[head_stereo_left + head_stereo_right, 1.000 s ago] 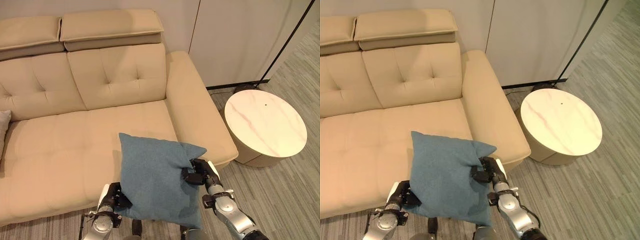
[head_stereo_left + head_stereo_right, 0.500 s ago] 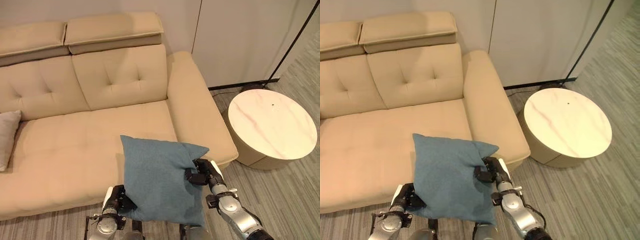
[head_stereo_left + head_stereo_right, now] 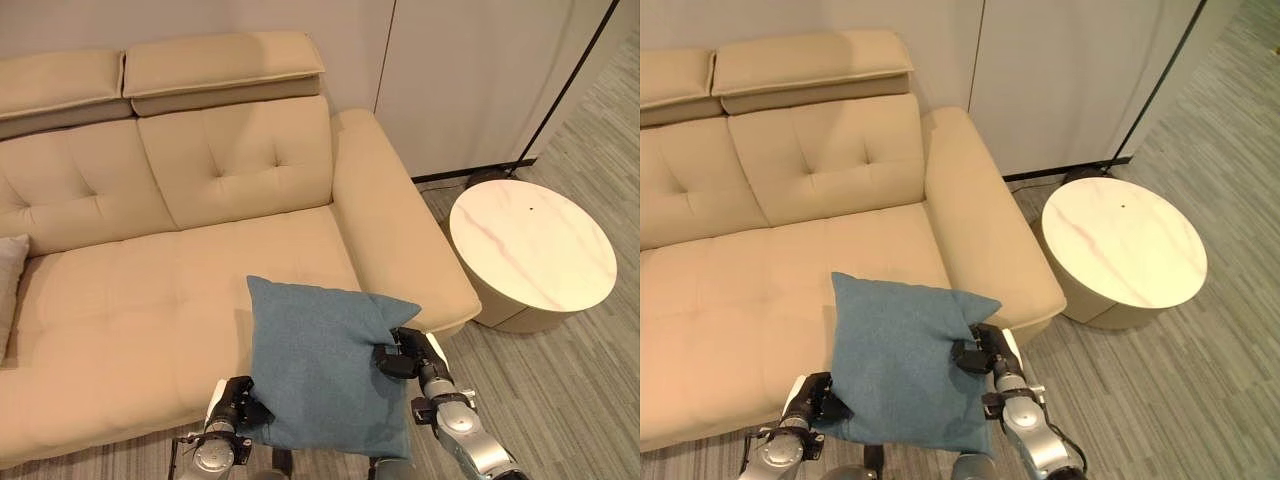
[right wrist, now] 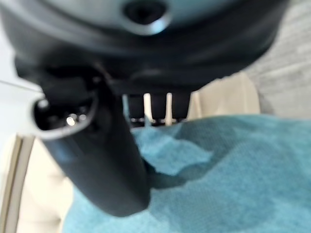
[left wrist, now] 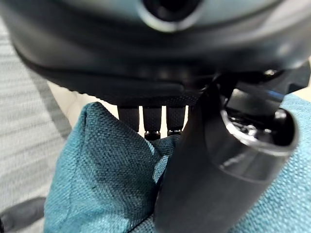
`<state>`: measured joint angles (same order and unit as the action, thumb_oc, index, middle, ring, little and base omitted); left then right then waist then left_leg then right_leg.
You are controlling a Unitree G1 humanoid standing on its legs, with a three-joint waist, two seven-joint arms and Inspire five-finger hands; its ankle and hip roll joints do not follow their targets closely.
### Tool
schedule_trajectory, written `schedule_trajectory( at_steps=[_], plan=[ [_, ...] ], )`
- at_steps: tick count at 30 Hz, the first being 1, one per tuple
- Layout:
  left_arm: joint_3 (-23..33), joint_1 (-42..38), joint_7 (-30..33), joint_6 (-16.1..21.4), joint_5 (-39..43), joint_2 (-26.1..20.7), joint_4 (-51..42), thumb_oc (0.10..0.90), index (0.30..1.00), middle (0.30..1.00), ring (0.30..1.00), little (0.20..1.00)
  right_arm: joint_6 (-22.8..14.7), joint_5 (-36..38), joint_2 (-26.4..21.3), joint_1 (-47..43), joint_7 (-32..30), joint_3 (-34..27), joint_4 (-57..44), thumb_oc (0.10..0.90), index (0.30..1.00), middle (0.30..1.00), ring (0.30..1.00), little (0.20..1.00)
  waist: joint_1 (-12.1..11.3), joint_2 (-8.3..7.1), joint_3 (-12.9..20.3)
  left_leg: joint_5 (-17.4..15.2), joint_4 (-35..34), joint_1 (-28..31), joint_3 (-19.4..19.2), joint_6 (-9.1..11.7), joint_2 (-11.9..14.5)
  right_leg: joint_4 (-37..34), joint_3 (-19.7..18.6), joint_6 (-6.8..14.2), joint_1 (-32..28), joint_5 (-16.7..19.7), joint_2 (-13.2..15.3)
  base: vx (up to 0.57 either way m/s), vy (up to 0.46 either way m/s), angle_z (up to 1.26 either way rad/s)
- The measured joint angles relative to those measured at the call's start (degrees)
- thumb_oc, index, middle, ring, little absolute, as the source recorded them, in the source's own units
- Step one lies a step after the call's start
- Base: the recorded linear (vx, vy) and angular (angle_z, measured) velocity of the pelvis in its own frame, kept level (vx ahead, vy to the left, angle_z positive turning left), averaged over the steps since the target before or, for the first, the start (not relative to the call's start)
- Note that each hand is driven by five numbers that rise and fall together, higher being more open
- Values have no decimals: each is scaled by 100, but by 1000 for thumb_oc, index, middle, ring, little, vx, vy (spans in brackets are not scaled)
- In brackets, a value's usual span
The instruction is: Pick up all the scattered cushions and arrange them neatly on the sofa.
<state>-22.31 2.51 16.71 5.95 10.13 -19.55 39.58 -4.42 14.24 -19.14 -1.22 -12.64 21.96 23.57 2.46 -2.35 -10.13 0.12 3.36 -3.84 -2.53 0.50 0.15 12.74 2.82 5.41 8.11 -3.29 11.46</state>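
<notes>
A teal-blue square cushion (image 3: 320,365) hangs in front of the beige sofa (image 3: 150,290), over the front edge of its right seat. My left hand (image 3: 238,406) pinches the cushion's lower left corner, and my right hand (image 3: 398,355) pinches its right edge. In the left wrist view the thumb (image 5: 194,184) and fingers (image 5: 153,119) clamp teal cloth (image 5: 107,174). In the right wrist view the thumb (image 4: 112,160) presses a fold of the same cloth (image 4: 218,165). A grey cushion (image 3: 10,285) leans at the far left of the sofa seat.
A round table with a pale marble top (image 3: 530,245) stands on the striped grey carpet right of the sofa's arm (image 3: 395,235). White cabinet doors (image 3: 470,70) line the wall behind it. The sofa seat between the two cushions is bare.
The camera has shifted a little. Both hands have kept the blue cushion about where it was, with their hold unchanged.
</notes>
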Motion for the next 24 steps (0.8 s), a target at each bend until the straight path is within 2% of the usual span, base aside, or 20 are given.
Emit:
schedule_trajectory(
  at_steps=[6, 9, 14, 16, 22, 24],
  plan=[
    [71, 77, -1, -9, -16, -196, 78, 400, 300, 300, 300, 300, 1, -25, 52, -14, 121, 263, 4, 400, 300, 300, 300, 300, -42, -57, 42, 118, -228, 97, -13, -5, -33, -302, 15, 99, -118, 164, -55, 35, 92, -2],
    [113, 151, -1, -9, -16, -267, 53, 400, 300, 300, 300, 300, 1, -47, 52, 2, 120, 361, 3, 400, 300, 300, 300, 300, -29, -74, 56, 214, -406, 191, -64, 74, 68, -399, 48, 124, -151, 221, -167, 21, -4, -10],
    [120, 203, -9, -9, -16, -250, -24, 400, 300, 300, 300, 300, 1, -69, 1, 0, 115, 363, 2, 400, 300, 300, 300, 300, -26, -65, 115, 385, -786, 357, -233, 203, 289, -697, -3, 49, -175, 371, -411, 47, -56, -20],
    [120, 201, -10, -9, -21, -214, -23, 400, 300, 300, 300, 300, 1, -125, -31, -1, 115, 361, 1, 400, 300, 300, 300, 300, -4, -28, 134, 401, -798, 360, -245, 223, 344, -814, -39, 45, -205, 402, -472, 97, -102, -14],
    [96, 203, -27, -10, -122, 24, -23, 400, 300, 300, 300, 300, 3, -244, -339, 36, 117, 301, -5, 400, 300, 300, 300, 300, 30, 282, 266, 409, -840, 388, -253, 234, 408, -1209, 6, 25, -402, 536, -540, 81, -89, 0],
    [92, 202, -81, -9, -122, 35, -24, 400, 300, 300, 300, 300, 6, -244, -331, 76, 119, 226, -5, 400, 300, 300, 300, 300, 43, 343, 268, 407, -840, 422, -248, 230, 405, -1337, 13, 35, -511, 584, -544, 47, -38, 5]
  ],
)
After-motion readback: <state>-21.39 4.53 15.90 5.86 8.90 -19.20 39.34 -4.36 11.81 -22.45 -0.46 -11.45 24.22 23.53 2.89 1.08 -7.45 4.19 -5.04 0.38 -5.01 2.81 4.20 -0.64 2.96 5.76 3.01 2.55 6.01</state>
